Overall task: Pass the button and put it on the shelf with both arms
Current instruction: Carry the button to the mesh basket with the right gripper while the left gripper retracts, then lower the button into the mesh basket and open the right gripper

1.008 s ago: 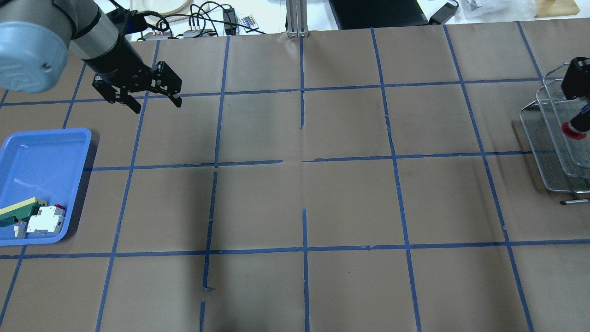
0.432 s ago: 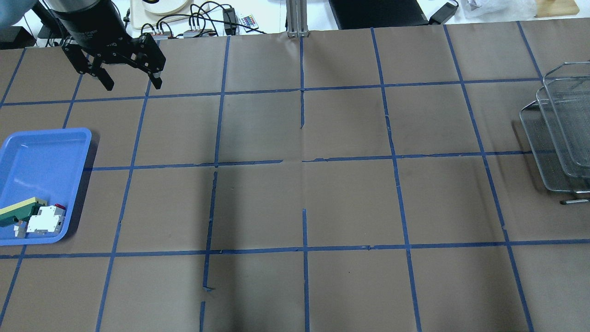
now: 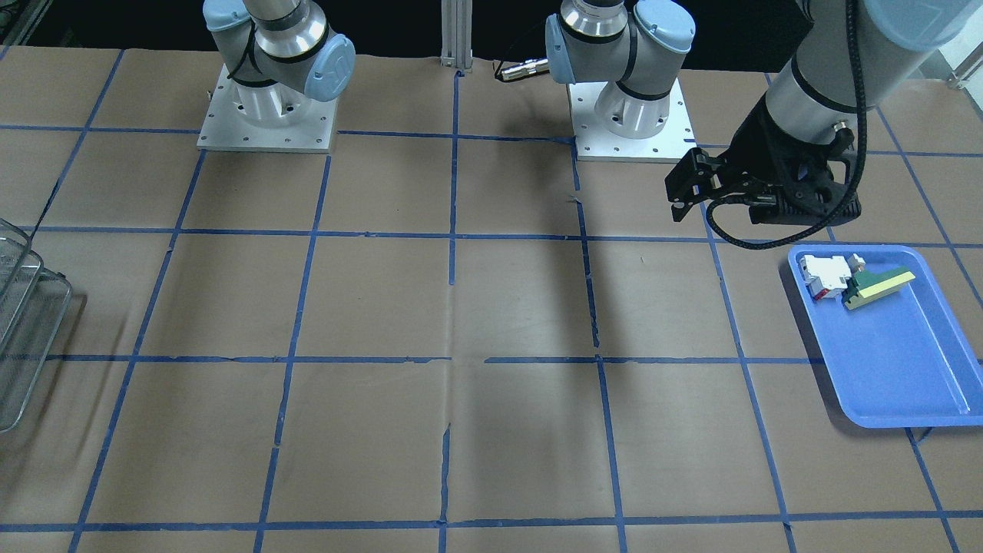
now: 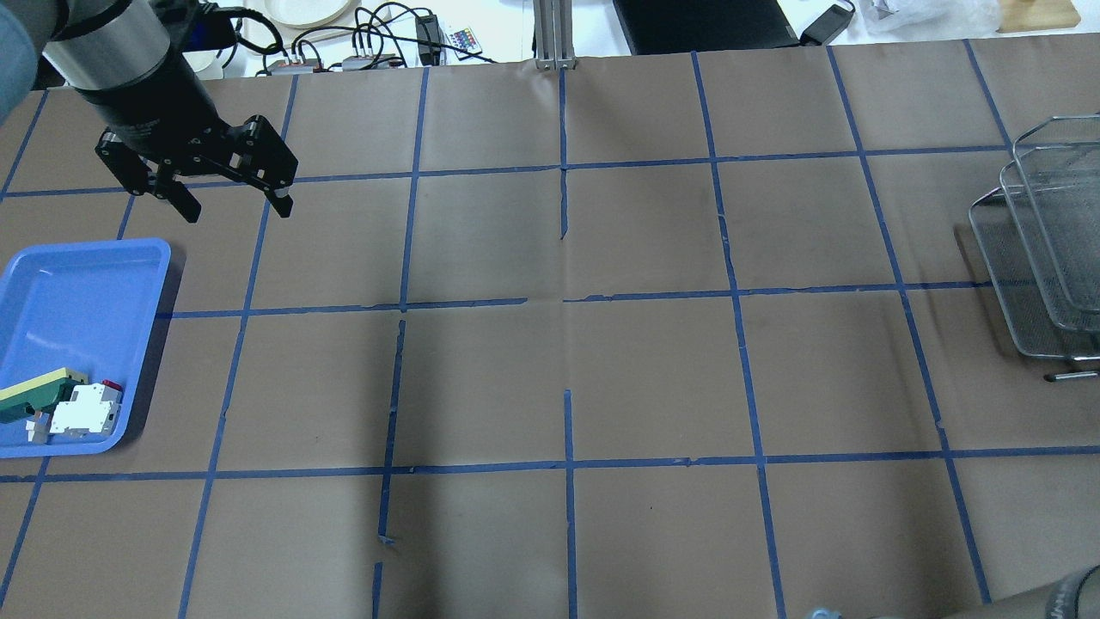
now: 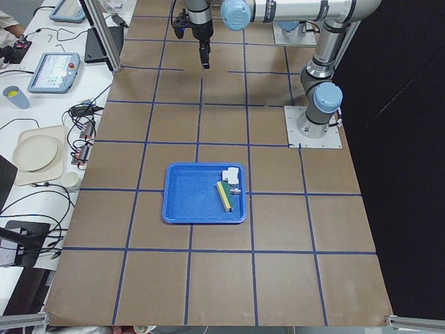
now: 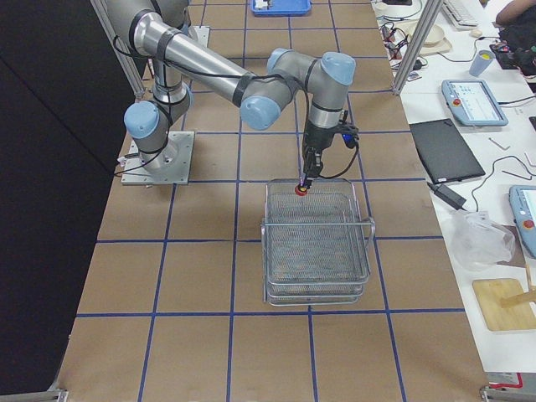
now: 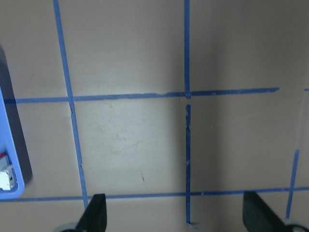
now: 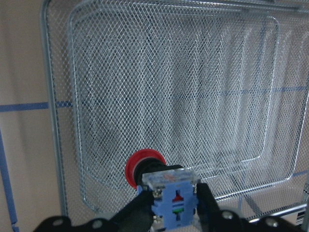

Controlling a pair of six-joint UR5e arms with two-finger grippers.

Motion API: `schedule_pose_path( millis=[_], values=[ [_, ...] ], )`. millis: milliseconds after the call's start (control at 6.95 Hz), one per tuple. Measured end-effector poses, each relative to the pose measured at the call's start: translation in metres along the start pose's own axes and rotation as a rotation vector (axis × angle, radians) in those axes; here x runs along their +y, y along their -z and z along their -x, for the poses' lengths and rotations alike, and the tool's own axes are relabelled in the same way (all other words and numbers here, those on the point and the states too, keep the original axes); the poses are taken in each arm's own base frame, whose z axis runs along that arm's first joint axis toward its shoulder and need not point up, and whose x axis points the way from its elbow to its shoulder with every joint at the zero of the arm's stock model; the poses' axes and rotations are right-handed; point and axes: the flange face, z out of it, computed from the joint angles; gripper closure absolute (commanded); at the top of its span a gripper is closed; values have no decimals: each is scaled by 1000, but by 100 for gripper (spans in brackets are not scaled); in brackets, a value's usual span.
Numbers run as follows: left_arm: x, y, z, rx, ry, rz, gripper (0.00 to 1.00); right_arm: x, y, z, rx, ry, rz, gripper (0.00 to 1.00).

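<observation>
Blue plastic tray [image 4: 86, 247] sitting far left, white-and-red block [image 4: 83, 409] and green-and-yellow piece [image 4: 34, 389] lying side by side in its robot-side corner, silver wire-mesh shelf [image 6: 318, 247] standing far right, red-capped button [image 8: 144, 167] hanging above its inner rim.

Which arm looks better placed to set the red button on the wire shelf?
The right. The right tool grips the button over the shelf; the left tool hangs open and empty near the blue tray.

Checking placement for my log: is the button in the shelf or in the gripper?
In the gripper: the right gripper is shut on the button, holding it over the shelf mesh.
</observation>
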Motion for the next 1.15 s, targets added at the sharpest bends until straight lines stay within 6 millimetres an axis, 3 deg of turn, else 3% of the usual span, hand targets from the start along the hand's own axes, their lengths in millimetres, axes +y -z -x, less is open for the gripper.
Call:
schedule_pose_path(
  millis=[144, 432, 720, 1152],
  values=[
    [1, -2, 0, 26, 13, -8, 1, -6, -11, -4, 1, -8, -4, 71],
    [3, 0, -1, 7, 9, -12, 0, -9, -21, -9, -1, -25, -4, 10],
    [6, 2, -5, -54, -9, -12, 0, -14, -30, -7, -21, -26, 1, 1],
    [5, 2, -6, -61, -12, -12, 0, -7, -24, -6, -39, -20, 18, 1]
  ],
)
